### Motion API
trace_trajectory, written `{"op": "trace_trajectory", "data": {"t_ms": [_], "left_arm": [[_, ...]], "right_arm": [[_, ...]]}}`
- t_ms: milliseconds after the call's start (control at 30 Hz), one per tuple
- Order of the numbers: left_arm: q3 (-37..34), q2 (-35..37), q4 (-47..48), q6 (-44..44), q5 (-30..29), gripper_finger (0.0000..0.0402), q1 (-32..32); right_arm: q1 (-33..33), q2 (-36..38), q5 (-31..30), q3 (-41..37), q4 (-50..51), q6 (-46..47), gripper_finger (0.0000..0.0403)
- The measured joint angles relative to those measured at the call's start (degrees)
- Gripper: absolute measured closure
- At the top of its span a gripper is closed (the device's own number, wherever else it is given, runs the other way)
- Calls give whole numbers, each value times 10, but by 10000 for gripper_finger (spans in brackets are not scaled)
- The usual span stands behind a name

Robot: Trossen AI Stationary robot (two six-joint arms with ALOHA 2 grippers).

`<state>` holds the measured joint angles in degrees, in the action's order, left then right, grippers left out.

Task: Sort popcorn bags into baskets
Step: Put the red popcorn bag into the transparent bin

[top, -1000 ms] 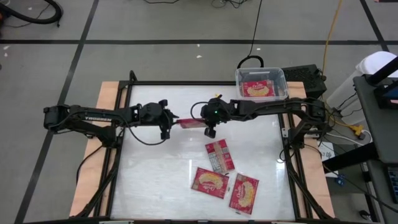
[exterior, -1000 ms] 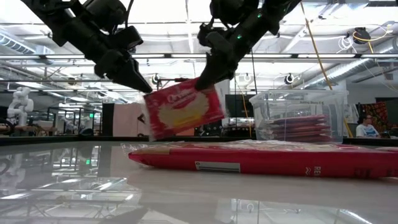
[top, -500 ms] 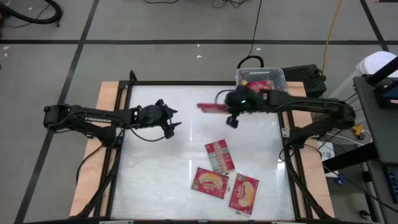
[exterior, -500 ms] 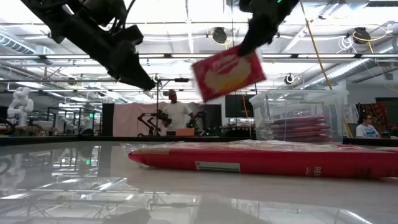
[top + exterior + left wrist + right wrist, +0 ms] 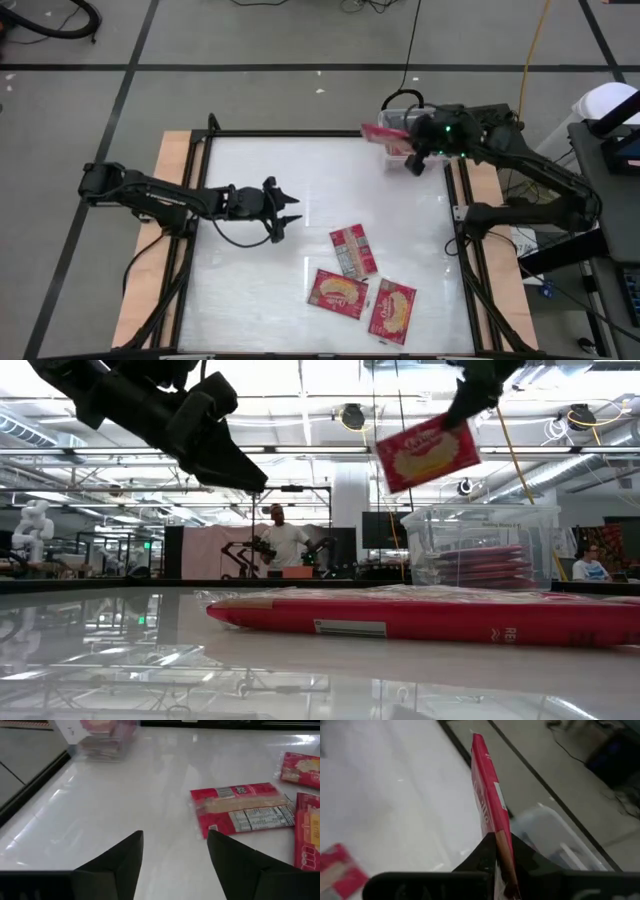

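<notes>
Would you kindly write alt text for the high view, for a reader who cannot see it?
Seen from above, the right gripper holds a red popcorn bag in the air at the clear bin by the table's far right corner. The left gripper hangs open mid-table, near three bags lying on the white top.

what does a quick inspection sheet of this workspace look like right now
surface: white table top, glossy, wooden side rails.
job's things: three popcorn bags lie flat near the front; a fourth bag is held in the air at the clear bin, which already holds bags.
clutter: nothing seen.
hands: right hand shut on the fourth bag by the bin; left hand open, empty, over the table's middle.
cables: a black cable and a yellow cable run across the floor behind the table.
surroundings: a person stands in the room behind.
</notes>
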<state>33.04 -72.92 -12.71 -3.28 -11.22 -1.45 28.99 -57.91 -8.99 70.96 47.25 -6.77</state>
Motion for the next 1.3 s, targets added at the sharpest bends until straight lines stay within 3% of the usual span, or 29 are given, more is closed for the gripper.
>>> {"op": "trace_trajectory", "data": {"t_ms": [467, 700, 967, 1300], "left_arm": [[0, -68, -70, -7, 0, 194, -21], [0, -67, -72, 6, 0, 203, -21], [0, -67, -75, 2, 1, 200, -21], [0, -67, -73, 1, 7, 207, -21]], "right_arm": [[181, -41, -24, 0, 61, -40, 392], [248, -61, 148, 0, 67, -37, 392], [309, -93, 196, 0, 94, -31, 392], [329, -131, 191, 0, 64, -44, 371]]}}
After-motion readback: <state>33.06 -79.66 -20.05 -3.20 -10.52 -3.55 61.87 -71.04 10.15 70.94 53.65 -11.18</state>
